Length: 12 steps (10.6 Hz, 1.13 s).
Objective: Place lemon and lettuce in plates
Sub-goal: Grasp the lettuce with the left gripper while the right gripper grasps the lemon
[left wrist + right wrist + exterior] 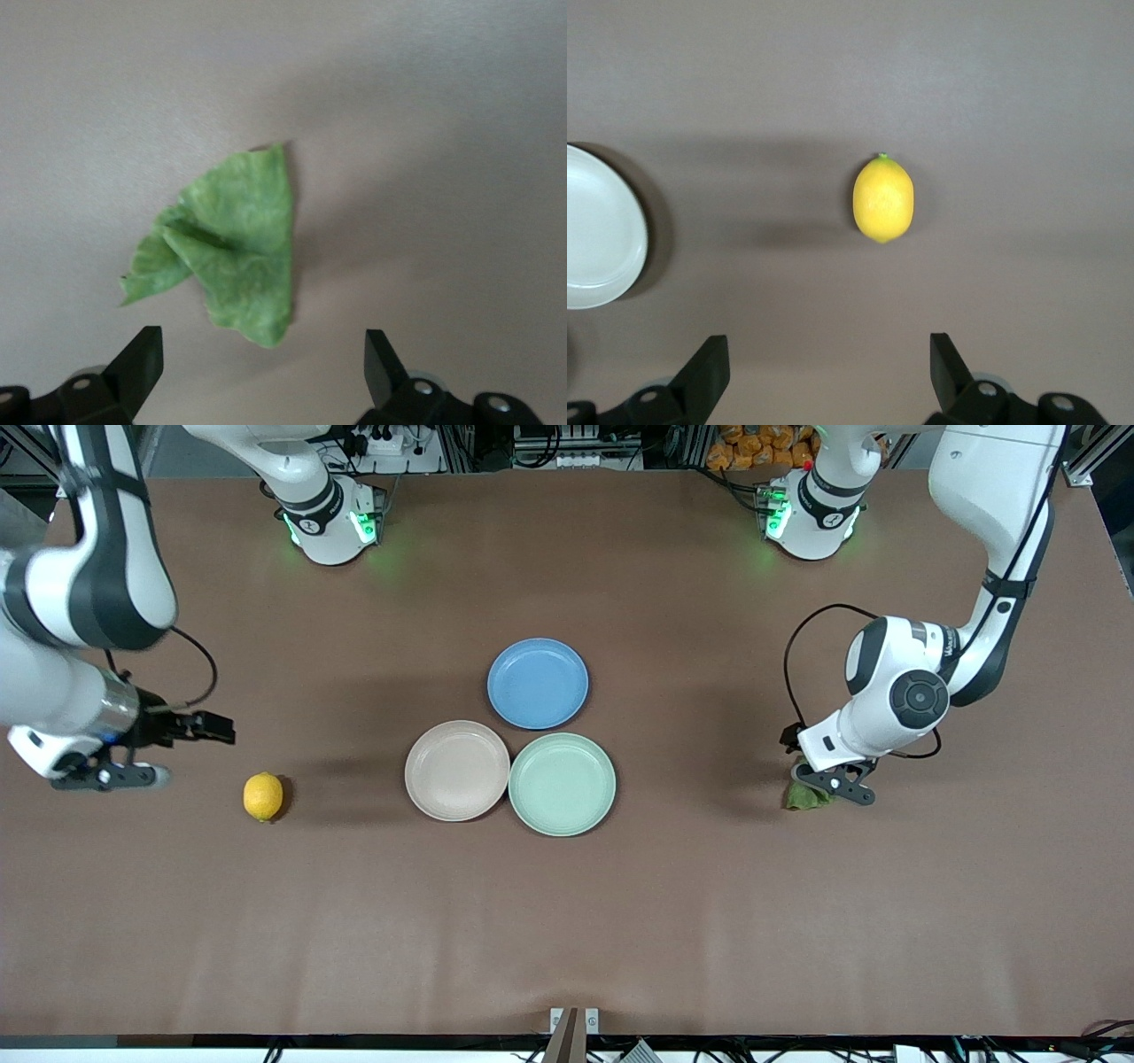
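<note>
The yellow lemon (263, 795) lies on the brown table toward the right arm's end; it also shows in the right wrist view (883, 199). My right gripper (133, 766) hovers over the bare table beside it, open and empty (828, 363). The green lettuce (804, 797) lies toward the left arm's end. My left gripper (831, 782) is low over it, open, with the leaf (232, 248) just ahead of the gap between its fingers (263, 359). The beige-pink plate (457, 770) and the mint green plate (562, 783) sit side by side mid-table, both empty.
An empty blue plate (538, 683) sits farther from the front camera, close to both other plates. The beige-pink plate's rim (602, 232) shows at the edge of the right wrist view. Both arm bases stand at the table's back edge.
</note>
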{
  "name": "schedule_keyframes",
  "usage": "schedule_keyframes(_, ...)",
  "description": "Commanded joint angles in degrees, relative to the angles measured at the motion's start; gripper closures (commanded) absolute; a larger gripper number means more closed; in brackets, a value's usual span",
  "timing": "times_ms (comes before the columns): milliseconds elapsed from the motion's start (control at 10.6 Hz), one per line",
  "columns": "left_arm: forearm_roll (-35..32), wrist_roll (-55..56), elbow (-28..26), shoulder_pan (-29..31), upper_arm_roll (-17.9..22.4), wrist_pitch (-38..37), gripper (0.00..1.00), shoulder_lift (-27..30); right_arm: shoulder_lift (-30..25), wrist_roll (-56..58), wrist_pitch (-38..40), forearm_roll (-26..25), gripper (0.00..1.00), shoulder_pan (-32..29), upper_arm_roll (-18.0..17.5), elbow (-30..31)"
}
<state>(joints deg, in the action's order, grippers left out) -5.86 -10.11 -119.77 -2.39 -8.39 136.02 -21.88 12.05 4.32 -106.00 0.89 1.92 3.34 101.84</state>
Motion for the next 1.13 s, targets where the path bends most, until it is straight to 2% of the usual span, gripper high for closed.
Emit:
schedule_keyframes(0, -3.72, -0.79, 3.92, 0.55, 0.04, 0.56, 0.00, -4.21, 6.03, 2.97, -5.24, 0.87, 0.00, -1.47, -0.27, -0.59)
schedule_keyframes(377, -3.81, -0.62, 7.09, 0.20, 0.04, 0.73, 0.00, -8.87, 11.84, 6.47, -13.51, 0.87, 0.00, -2.17, -0.27, 0.20)
schedule_keyframes(660, -3.81, -0.70, 7.36, 0.28, 0.04, 0.73, 0.00, -9.58, 12.81, 9.56, -26.50, 0.87, 0.00, -3.76, -0.27, 8.18)
schedule_keyframes(1037, -3.81, -0.70, 7.36, 0.28, 0.12, 0.73, 0.00, -10.02, 15.28, 9.65, -33.73, 0.87, 0.00, -3.76, -0.27, 11.28)
